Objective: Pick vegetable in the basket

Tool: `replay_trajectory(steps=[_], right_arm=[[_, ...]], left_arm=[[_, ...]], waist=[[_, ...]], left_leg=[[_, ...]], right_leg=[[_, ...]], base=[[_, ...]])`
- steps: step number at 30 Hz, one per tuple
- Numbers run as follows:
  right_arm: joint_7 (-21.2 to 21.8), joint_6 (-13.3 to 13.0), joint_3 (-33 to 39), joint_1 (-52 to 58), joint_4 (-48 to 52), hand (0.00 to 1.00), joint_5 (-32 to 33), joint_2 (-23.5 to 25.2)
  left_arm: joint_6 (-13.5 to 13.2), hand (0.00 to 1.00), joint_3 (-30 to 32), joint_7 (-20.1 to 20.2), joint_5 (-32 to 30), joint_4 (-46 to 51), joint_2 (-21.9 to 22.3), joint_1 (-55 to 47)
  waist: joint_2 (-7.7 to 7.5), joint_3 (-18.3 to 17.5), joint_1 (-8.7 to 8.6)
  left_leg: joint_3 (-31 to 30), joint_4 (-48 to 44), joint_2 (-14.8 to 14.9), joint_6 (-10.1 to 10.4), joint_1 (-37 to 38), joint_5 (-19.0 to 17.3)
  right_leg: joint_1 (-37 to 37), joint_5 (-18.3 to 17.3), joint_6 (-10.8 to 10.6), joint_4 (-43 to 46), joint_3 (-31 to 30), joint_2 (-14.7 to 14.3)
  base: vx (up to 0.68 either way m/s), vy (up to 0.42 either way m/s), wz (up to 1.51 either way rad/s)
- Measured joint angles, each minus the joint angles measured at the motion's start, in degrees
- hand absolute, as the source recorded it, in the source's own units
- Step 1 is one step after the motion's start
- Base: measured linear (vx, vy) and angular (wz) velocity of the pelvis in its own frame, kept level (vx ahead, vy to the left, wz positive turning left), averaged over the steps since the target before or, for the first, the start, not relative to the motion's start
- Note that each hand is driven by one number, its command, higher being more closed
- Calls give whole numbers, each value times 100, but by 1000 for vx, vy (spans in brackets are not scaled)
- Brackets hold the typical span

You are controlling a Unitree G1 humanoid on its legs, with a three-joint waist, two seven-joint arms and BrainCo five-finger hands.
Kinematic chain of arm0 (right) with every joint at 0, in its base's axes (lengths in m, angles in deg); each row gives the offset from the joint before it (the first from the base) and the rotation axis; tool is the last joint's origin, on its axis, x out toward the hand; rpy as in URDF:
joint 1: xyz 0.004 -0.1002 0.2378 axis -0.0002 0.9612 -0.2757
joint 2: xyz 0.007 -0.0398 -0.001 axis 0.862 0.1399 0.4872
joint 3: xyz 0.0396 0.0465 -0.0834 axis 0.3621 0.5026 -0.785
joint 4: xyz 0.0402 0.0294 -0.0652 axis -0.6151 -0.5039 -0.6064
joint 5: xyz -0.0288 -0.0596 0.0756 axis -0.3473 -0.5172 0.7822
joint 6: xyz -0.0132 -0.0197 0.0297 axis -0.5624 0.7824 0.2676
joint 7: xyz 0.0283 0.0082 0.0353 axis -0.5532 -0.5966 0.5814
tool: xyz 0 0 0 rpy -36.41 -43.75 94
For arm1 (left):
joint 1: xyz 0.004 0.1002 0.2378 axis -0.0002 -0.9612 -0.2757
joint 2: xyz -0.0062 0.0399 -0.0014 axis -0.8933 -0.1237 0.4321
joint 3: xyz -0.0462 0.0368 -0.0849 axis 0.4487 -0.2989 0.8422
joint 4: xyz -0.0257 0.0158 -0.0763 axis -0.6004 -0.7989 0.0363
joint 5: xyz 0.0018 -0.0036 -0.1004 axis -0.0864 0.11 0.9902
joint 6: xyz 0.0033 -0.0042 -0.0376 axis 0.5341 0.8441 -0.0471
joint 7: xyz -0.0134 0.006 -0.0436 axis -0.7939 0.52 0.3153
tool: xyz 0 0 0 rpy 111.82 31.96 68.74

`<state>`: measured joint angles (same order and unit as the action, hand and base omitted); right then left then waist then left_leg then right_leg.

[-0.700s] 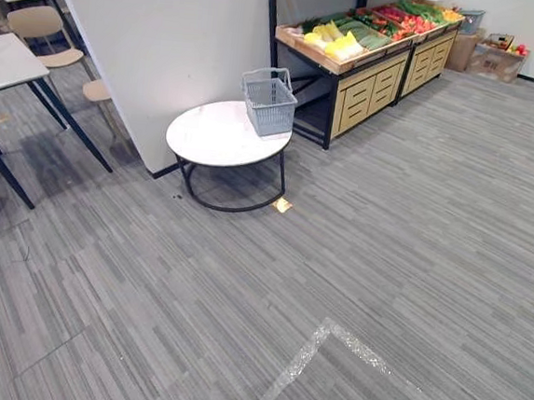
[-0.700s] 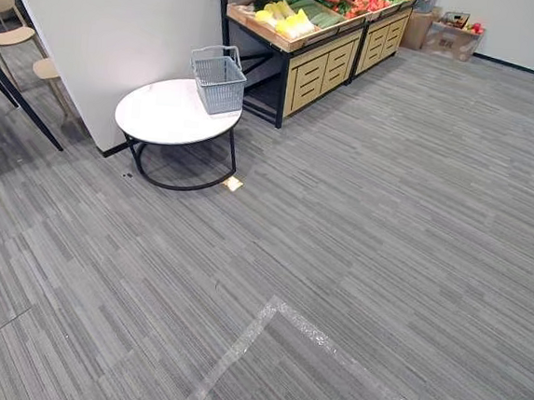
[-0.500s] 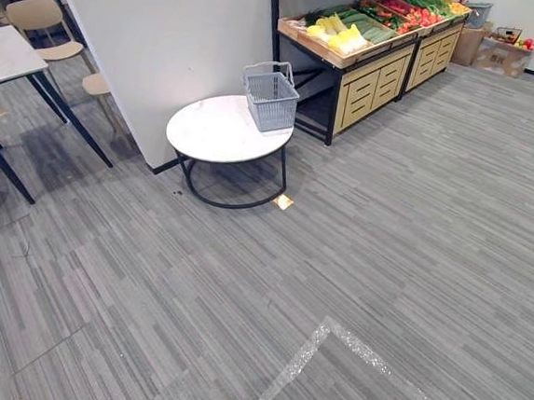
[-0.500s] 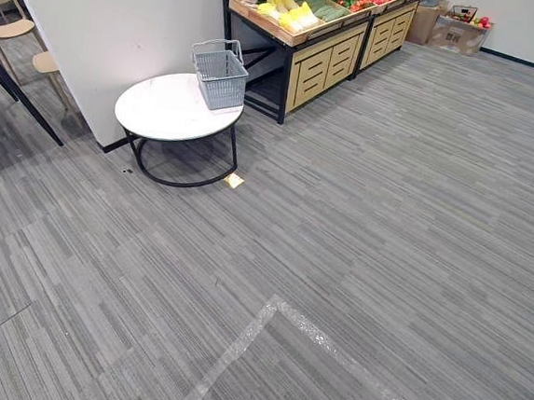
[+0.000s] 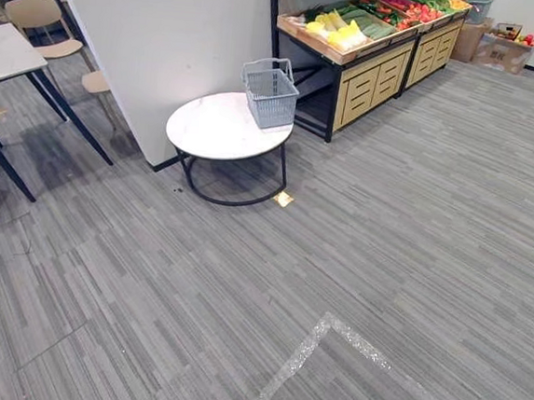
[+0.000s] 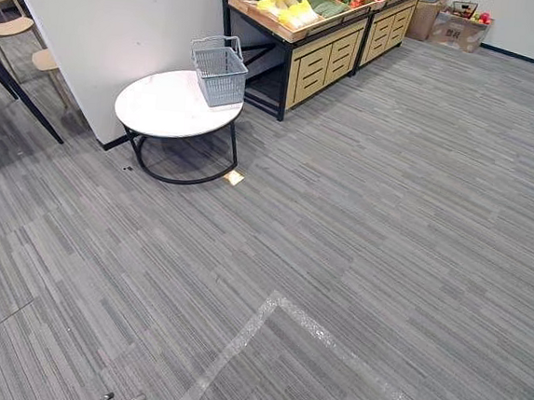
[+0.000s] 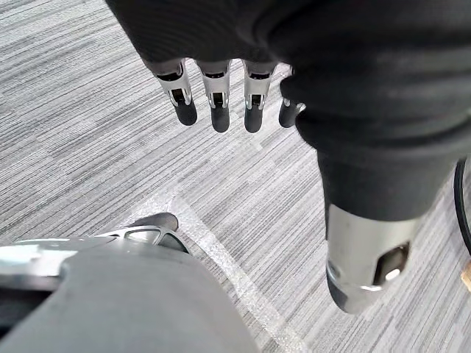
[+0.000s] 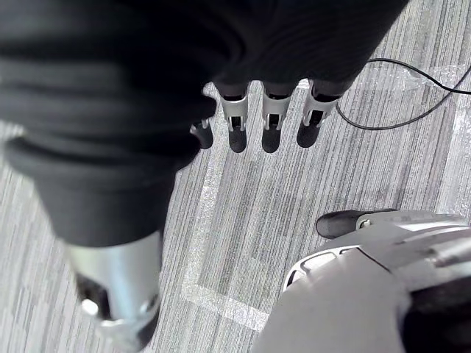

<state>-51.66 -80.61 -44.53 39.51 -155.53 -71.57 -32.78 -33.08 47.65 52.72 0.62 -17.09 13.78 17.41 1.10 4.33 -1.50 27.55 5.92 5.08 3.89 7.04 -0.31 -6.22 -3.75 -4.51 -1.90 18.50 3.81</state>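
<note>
Grey striped carpet floor, one angled corner of pale tape stuck on it near the robot. One white partition wall far left. One long wooden produce stand against the far wall, two drawer units in a row. One round white surface on a black frame between wall and stand. One grey mesh basket upright on that surface, at the edge nearest the stand. Vegetables piled in the stand's top trays: yellow at the near end, then green, then red; count too small to tell. Left robot hand hangs over bare floor, fingers straight and relaxed, holding nothing. Right robot hand same: loose fingers, nothing in them, floor below. Vegetables and basket both well apart from either hand, across the room.
</note>
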Motion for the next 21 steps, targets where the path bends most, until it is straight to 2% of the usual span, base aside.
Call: replay_trajectory(steps=[21], right_arm=[[4, -5, -95, -22, -77, 0, 0, -30]], left_arm=[[-19, 0, -5, 22, -160, -111, -32, 77]], waist=[[-24, 44, -1]], left_leg=[[162, -1, 23, 26, 12, -24]], right_leg=[[-15, 72, 68, -180, -147, -65]], base=[[7, -13, -3]])
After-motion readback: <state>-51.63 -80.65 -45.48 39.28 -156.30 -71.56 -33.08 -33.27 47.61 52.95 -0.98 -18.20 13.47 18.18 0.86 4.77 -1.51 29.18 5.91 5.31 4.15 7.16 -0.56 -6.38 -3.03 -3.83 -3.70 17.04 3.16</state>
